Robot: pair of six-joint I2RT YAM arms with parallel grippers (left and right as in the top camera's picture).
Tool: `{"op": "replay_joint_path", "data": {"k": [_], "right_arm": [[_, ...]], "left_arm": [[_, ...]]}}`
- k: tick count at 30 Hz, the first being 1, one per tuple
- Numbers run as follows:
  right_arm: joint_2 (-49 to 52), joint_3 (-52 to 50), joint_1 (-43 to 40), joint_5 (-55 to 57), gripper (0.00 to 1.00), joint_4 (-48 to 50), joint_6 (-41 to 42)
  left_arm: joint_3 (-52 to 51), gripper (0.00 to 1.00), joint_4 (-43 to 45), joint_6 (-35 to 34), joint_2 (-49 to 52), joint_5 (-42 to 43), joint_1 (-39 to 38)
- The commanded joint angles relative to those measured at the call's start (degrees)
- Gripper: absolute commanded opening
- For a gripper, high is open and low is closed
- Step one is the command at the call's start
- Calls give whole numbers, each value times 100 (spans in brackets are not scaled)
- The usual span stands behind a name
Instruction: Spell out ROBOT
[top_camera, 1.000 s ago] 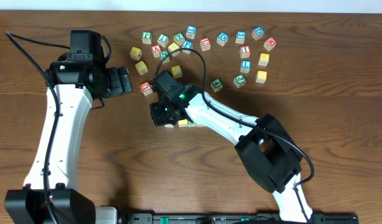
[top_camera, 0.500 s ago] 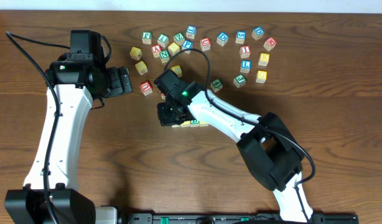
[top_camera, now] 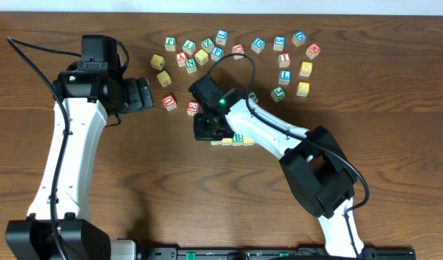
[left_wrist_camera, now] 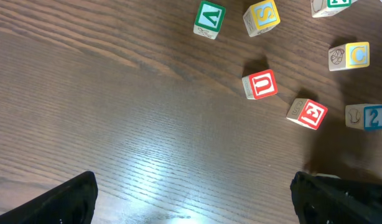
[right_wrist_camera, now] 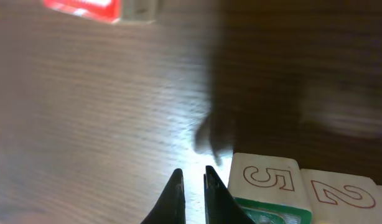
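Note:
A short row of letter cubes lies at mid-table, with the green B (top_camera: 238, 137) showing and light cubes on either side of it. My right gripper (top_camera: 209, 132) hovers low at the row's left end and covers that end. In the right wrist view its fingers (right_wrist_camera: 192, 186) are shut with only a sliver between them, holding nothing. They are just left of a green-topped cube (right_wrist_camera: 265, 180) with a 5 on its side. A cube marked 2 (right_wrist_camera: 337, 194) adjoins it. My left gripper (top_camera: 141, 94) is open and empty at the left. The blue T cannot be made out.
Several loose letter cubes are scattered along the far side (top_camera: 221, 36). Two red cubes, U (left_wrist_camera: 260, 84) and E (left_wrist_camera: 308, 114), lie between the grippers, also in the overhead view (top_camera: 169, 101). A green V (left_wrist_camera: 209, 18) and a yellow S (left_wrist_camera: 261, 15) lie beyond.
My right gripper has moved right, and the row of cubes has shifted right with it. The green B is now uncovered. The left arm has not moved.

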Motion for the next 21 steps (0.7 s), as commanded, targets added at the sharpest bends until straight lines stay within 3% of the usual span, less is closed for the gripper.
{"op": "replay_joint_path", "data": {"k": [1, 12, 19, 21], "right_arm": [[81, 48, -94, 286, 8, -76, 354], [-50, 275, -229, 299, 16, -101, -4], [-529, 850, -264, 350, 36, -404, -929], [-660, 1005, -297, 352, 36, -603, -1169]], "left_arm": [[105, 97, -11, 76, -31, -52, 9], [105, 98, -11, 76, -31, -55, 9], [105, 98, -11, 76, -31, -55, 9], [105, 98, -11, 76, -31, -55, 9]]}}
